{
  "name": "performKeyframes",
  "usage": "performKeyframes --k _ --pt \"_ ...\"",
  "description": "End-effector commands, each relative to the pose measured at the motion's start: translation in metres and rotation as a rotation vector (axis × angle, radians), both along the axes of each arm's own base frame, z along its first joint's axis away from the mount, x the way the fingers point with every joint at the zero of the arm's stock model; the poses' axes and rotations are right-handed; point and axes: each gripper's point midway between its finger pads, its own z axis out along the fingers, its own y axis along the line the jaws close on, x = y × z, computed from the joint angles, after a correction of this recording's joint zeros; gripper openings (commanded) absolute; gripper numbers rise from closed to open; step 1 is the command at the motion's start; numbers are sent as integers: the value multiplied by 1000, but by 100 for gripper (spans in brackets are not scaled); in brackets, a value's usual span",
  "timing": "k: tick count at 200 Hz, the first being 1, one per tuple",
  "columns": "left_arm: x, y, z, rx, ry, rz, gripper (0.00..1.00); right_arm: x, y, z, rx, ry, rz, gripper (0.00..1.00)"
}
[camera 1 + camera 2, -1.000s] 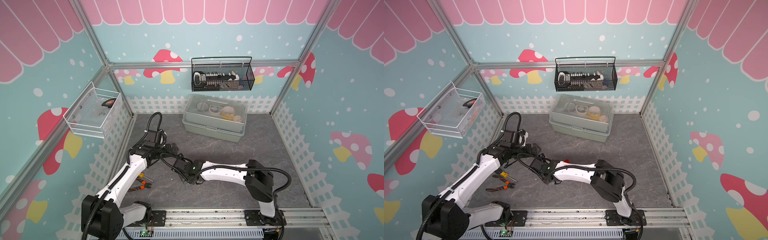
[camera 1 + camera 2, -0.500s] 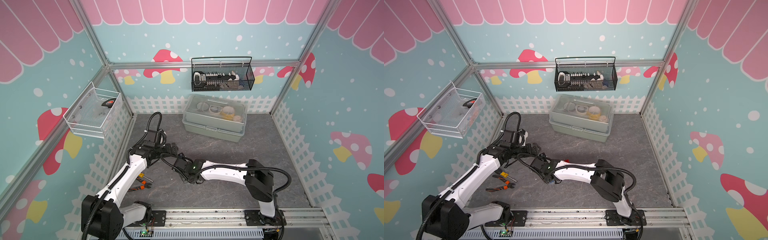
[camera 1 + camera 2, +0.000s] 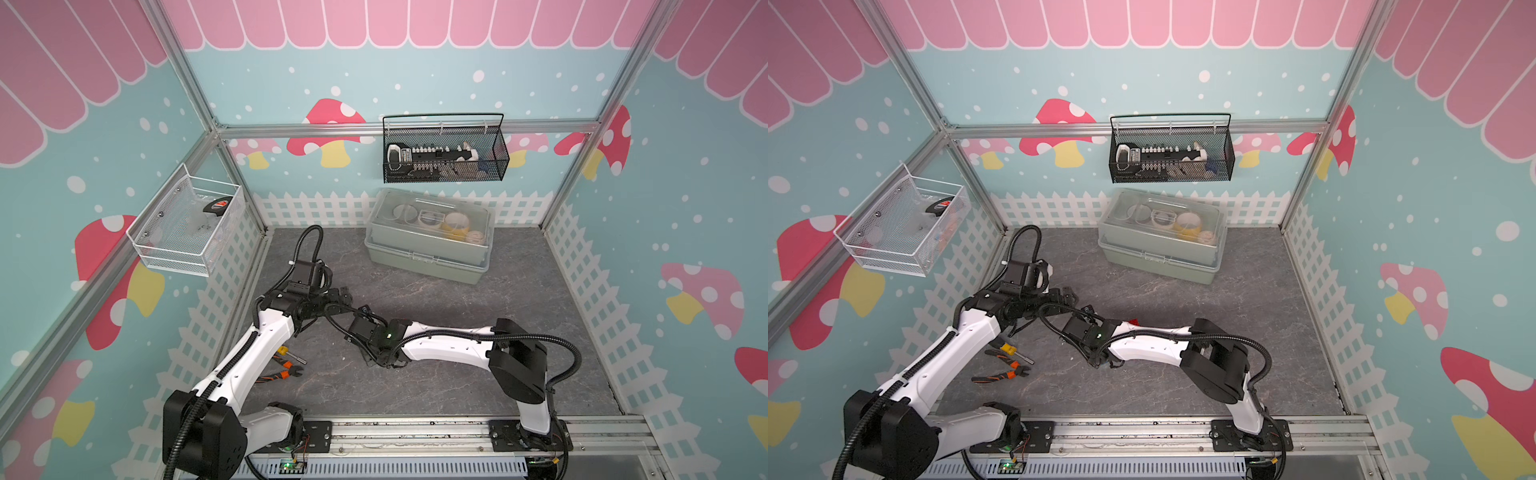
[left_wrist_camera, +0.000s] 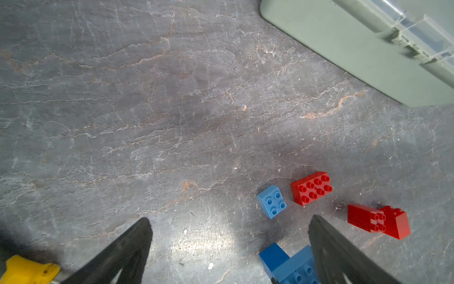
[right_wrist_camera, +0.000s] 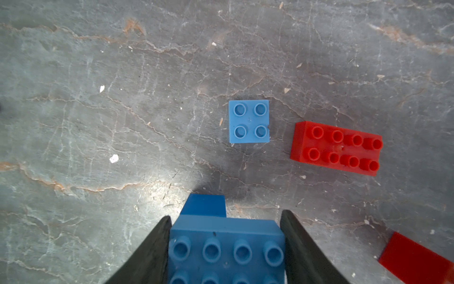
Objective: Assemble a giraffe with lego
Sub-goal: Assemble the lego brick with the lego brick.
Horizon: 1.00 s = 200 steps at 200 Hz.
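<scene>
Early stage. Right tool point(image 5: 226, 216) clamped on giraffe point(image 5: 227, 246), so far just 2 joined blue bricks, down near worktop point(image 5: 98, 123), left of its middle, approx midway btw front & back edges; touching or not, can't tell. Left tool point(image 4: 229, 220) spread wide, empty. Loose just beside: light-blue square brick point(image 5: 248, 121), long red brick point(image 5: 336, 148), red pair point(image 4: 378, 221) (maybe joined). All reds yet to add.
</scene>
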Motion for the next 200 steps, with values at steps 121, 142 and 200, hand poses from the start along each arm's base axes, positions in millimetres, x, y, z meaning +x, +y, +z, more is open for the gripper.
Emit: performKeyframes --k 121,142,200 --pt "-1 6 0 10 20 18 99 -19 -42 -47 -190 60 -48 44" --pt "0 5 0 6 22 15 99 -21 -42 -48 -192 64 -47 44" --pt "0 4 -1 1 26 12 99 -29 -39 -55 -196 95 -23 43"
